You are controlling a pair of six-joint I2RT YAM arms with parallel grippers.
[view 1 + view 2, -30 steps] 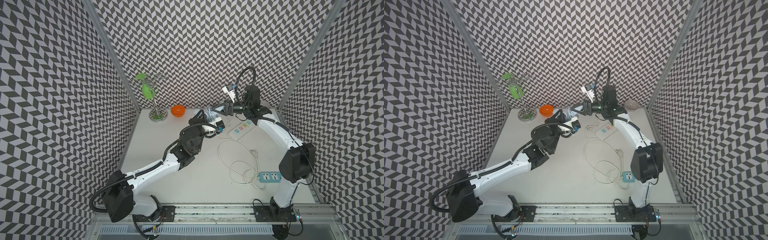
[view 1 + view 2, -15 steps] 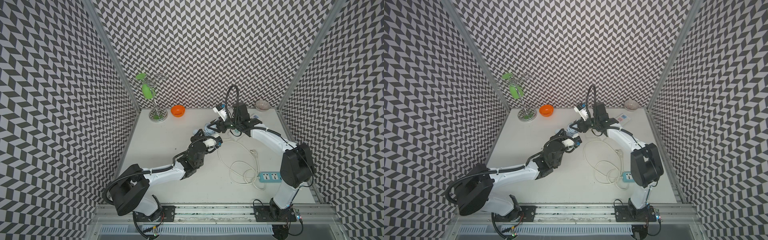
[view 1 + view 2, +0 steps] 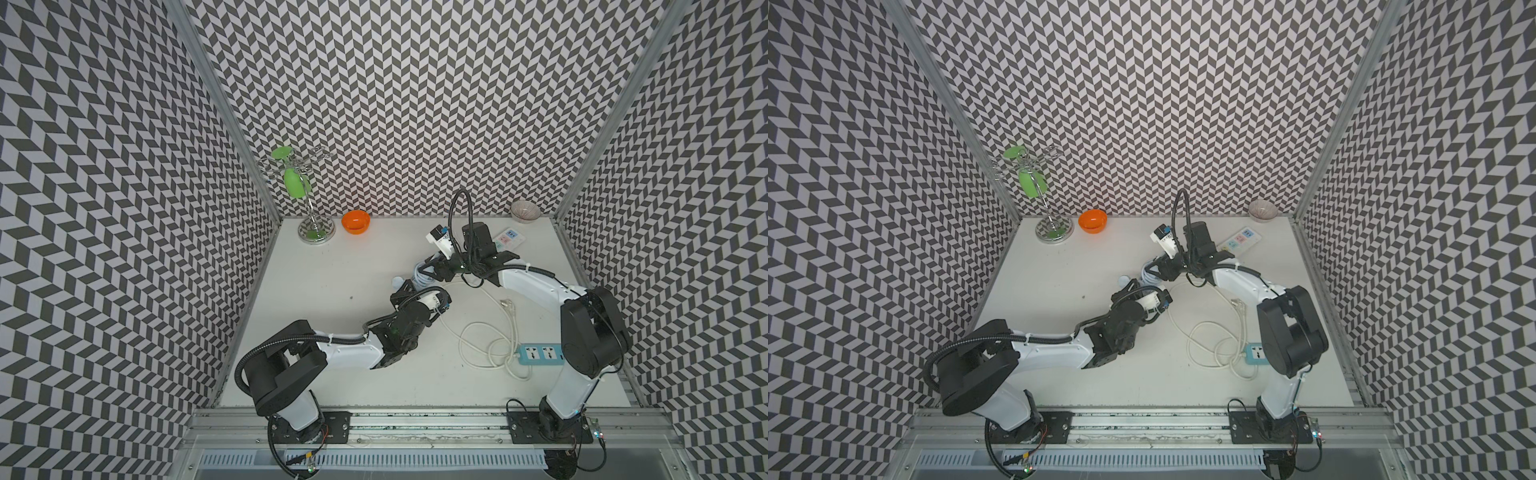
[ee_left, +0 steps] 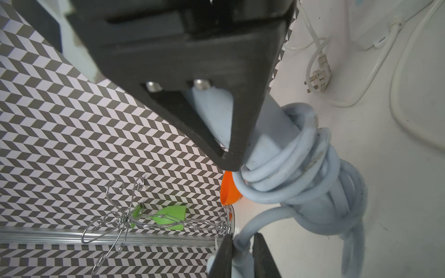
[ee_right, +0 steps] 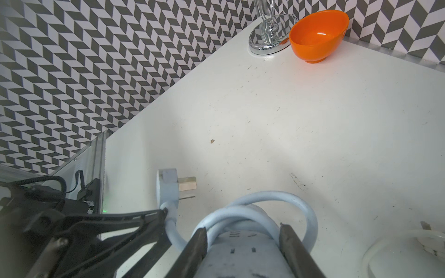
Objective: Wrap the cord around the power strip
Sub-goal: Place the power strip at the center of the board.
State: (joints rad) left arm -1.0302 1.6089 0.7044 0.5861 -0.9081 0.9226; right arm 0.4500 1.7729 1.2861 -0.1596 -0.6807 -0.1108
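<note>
Pale blue power strip (image 5: pixel 243 255), cord (image 5: pixel 265 196) around it, further forward than before.

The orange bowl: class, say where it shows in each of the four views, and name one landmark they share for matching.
Top view: orange bowl at the back edge of the table, beside the chrome stand.
Top view: the bowl again at the back, beside that stand.
Left wrist: a sliver of bowl, mostly hidden behind the wound cord.
Right wrist: the whole bowl, next to the stand's base.
Shared landmark: the chrome stand, in all four.
</note>
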